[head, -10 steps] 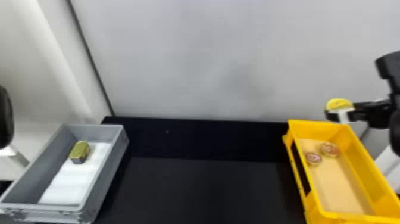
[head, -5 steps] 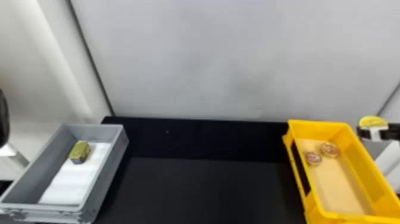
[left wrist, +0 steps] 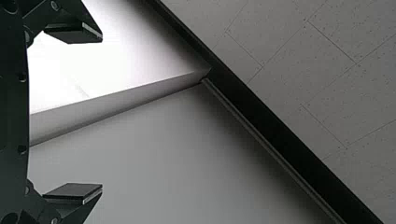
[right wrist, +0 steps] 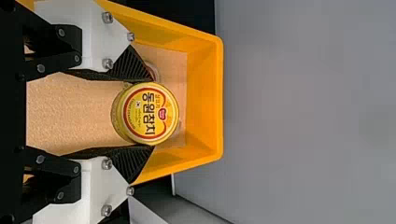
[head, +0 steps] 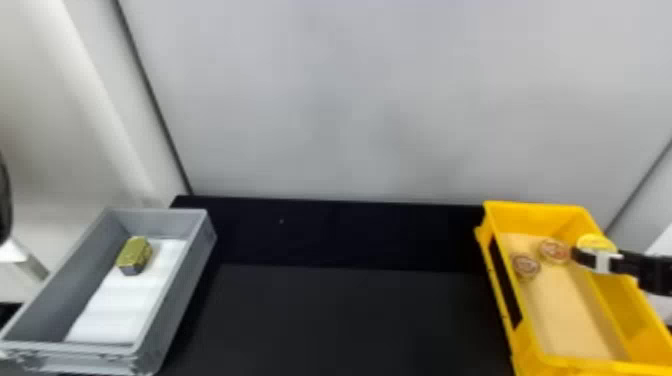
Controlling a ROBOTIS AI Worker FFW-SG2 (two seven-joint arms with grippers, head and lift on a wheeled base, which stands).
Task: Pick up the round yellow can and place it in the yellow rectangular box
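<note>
My right gripper (head: pixel 597 254) is over the right part of the yellow rectangular box (head: pixel 537 210), near its back end, with the round yellow can (head: pixel 597 243) in its grasp. In the right wrist view, the right gripper (right wrist: pixel 147 113) is shut on the can (right wrist: pixel 150 113), one ribbed finger against each side, and the box (right wrist: pixel 204 98) lies beyond it. The left arm (head: pixel 4 200) is parked at the left edge; in the left wrist view its gripper (left wrist: pixel 73 113) stands open, its fingers far apart with nothing between them.
Two small round cans (head: pixel 525 265) lie at the back of the yellow box, on its tan base. A grey box (head: pixel 192 280) at the left holds a gold block-shaped can (head: pixel 134 254) on white padding. The black table (head: pixel 345 320) stretches between the boxes, a pale wall behind.
The right gripper and the can first moved right, past the box's right rim, then came back left and lower, over the box. The left arm has barely shifted.
</note>
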